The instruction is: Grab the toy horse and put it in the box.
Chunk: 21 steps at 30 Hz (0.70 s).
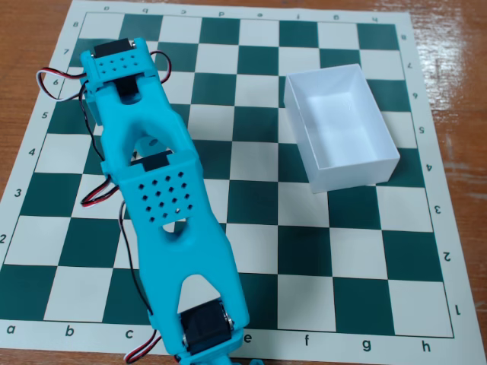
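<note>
Hobby desk: wood table [23, 46] w/ chessboard mat [304, 251].

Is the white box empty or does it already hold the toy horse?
Empty. The box stands open-top on the chessboard, and its white floor shows bare in the fixed view; no horse is visible anywhere.

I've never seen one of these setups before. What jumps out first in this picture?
The bright turquoise arm grabs the eye, stretched across the left side of the green-and-white chessboard from bottom edge toward the top-left corner. To its right an open white box sits empty on the board. The hand and the toy horse cannot be seen.
</note>
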Each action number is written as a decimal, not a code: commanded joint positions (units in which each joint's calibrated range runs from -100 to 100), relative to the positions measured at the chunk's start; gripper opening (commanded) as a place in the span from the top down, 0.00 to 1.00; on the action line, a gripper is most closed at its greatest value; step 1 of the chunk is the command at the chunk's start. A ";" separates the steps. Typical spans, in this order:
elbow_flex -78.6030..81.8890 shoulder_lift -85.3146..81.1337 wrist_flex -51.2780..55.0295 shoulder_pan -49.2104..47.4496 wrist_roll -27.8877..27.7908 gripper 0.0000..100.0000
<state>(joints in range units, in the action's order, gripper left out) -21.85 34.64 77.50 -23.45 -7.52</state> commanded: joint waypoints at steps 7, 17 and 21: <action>-2.77 0.49 0.49 1.38 0.02 1.00; -0.23 -6.14 2.90 2.74 -2.86 1.00; 1.69 -13.05 4.65 3.95 -5.94 1.00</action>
<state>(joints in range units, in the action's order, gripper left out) -20.49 29.11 81.00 -20.91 -11.89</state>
